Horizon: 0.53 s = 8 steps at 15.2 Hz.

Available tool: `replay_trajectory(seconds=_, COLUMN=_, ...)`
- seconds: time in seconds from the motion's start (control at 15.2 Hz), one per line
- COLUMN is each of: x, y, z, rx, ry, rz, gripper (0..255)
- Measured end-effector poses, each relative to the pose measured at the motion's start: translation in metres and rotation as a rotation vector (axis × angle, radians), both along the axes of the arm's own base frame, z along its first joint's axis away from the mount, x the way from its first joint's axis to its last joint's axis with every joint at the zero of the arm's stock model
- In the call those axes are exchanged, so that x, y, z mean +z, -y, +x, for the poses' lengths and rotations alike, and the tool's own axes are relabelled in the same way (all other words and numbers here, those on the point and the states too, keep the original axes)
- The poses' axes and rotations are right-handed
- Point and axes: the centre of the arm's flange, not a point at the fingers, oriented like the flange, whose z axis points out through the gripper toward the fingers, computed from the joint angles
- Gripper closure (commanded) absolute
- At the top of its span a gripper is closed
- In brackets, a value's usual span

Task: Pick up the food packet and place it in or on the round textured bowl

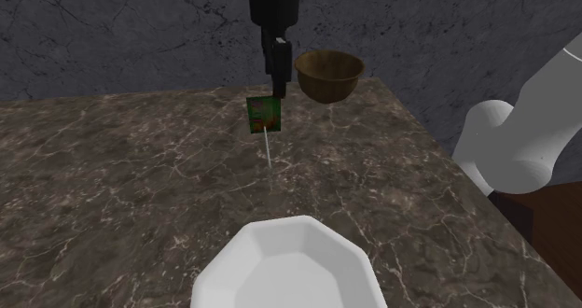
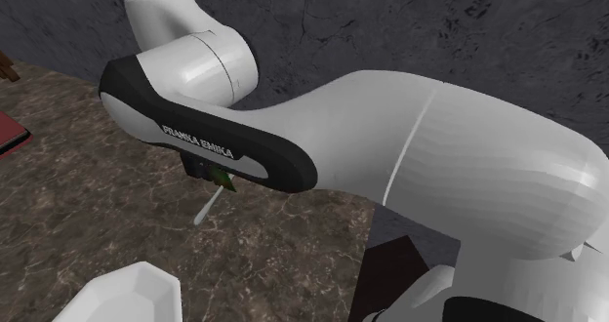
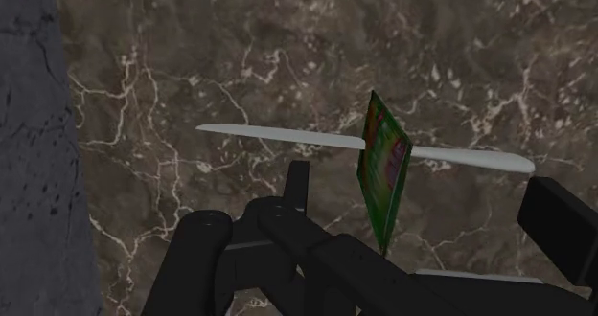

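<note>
Right, biggest first. Marble table (image 1: pixel 112 185), dark brown w/ pale veins, spans the shoulder view. A rough dark-grey stone wall (image 1: pixel 112 26) stands behind its far edge. White arm (image 2: pixel 468 164), w/ a black band lettered FRANKA EMIKA, takes up most of the second exterior view. In the shoulder view it shows at the right edge, w/ the hand pointing down at top ctr. Dark brown stand (image 2: pixel 390 271) shows beneath the arm in the second exterior view.

White faceted dish (image 1: pixel 289 259) sits at the table's near edge, bottom ctr of the shoulder view, well apart from the rest. Round, deep brown bowl (image 1: pixel 328 73) is near the table's far edge by the wall, just to the shoulder view's right of the black gripper (image 1: pixel 277 87). Its base is approx level w/ the gripper's tip.

Food packet (image 1: pixel 263 114), green w/ red-orange print, is upright directly under the gripper's tip. It is to the shoulder view's left of the brown bowl, not in or on it. Wrist view has it nearly edge-on, close to the hand, in front of a thin white stick (image 1: pixel 269 161). Can't tell whether the gripper is clamped on it or apart, nor whether the packet clears the table. The stick lies flat on the marble, running from below the packet toward the white dish and stopping short of it.
</note>
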Motion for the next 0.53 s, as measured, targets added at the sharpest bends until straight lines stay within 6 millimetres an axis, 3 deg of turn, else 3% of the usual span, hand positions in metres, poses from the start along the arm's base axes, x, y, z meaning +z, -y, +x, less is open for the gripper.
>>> replay_trajectory(seconds=0.26, x=-0.019, y=-0.002, z=-0.001, rx=0.002, ry=0.0, rz=0.0, gripper=0)
replay_trajectory(seconds=0.53, x=-0.023, y=-0.001, z=0.0, rx=0.002, ry=0.0, rz=0.0, gripper=0)
